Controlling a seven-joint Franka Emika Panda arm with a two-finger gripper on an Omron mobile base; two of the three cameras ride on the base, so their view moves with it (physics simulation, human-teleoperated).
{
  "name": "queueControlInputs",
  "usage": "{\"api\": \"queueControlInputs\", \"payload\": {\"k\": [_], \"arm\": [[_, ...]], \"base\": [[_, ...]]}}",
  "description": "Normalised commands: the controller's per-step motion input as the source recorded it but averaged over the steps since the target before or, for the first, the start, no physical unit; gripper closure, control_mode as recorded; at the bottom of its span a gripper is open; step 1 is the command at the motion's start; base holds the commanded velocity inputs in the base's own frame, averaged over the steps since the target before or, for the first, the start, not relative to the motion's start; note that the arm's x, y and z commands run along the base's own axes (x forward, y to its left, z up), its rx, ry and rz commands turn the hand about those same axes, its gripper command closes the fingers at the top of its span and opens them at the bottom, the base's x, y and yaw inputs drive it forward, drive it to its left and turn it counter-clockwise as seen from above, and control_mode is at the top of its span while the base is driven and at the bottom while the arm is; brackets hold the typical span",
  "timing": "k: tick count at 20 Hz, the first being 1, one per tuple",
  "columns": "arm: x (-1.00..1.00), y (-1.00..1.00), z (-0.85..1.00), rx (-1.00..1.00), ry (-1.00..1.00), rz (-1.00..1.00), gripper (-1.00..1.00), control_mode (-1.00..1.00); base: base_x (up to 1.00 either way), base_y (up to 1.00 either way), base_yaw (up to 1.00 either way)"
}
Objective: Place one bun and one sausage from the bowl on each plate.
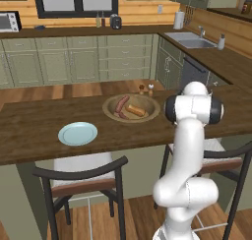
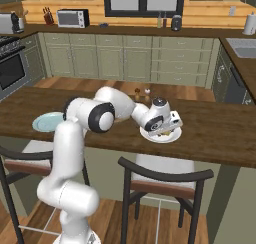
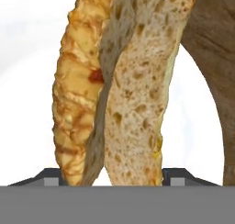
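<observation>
The tool (image 2: 167, 129) is seen low over the white plate (image 2: 173, 136), its jaws set wide on either side of a bun (image 3: 124, 87); whether the bun is gripped or just released cannot be told. The bun — golden crust, split along its length, porous pale crumb — is judged light and soft, best taken gently across its middle. On the surface (image 1: 29, 126), the bowl (image 1: 109, 104) holds another bun (image 1: 136, 110) and two sausages (image 1: 121, 105); the blue plate (image 1: 78, 134) lies bare.
</observation>
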Motion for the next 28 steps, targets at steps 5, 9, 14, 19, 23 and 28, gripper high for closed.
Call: {"api": "queueControlInputs", "payload": {"k": [5, 9, 14, 19, 23, 28], "arm": [[-0.22, 0.08, 0.74, 0.0, -0.09, 0.0, -1.0, -1.0], [-0.58, 0.38, 0.99, 0.0, -0.13, -0.01, -1.0, -1.0], [-0.83, 0.94, 1.0, 0.0, -0.17, -0.05, -1.0, -1.0], [-0.27, 1.0, 1.0, -0.07, -0.06, -0.11, -1.0, -1.0], [0.0, 1.0, 0.92, -0.07, 0.06, -0.13, -1.0, -1.0], [0.29, 1.0, 0.22, -0.09, 0.21, -0.11, -1.0, -1.0]], "base": [[0.0, 0.0, 0.0], [0.0, 0.0, 0.0], [0.0, 0.0, 0.0], [0.0, 0.0, 0.0], [0.0, 0.0, 0.0], [0.0, 0.0, 0.0]]}}
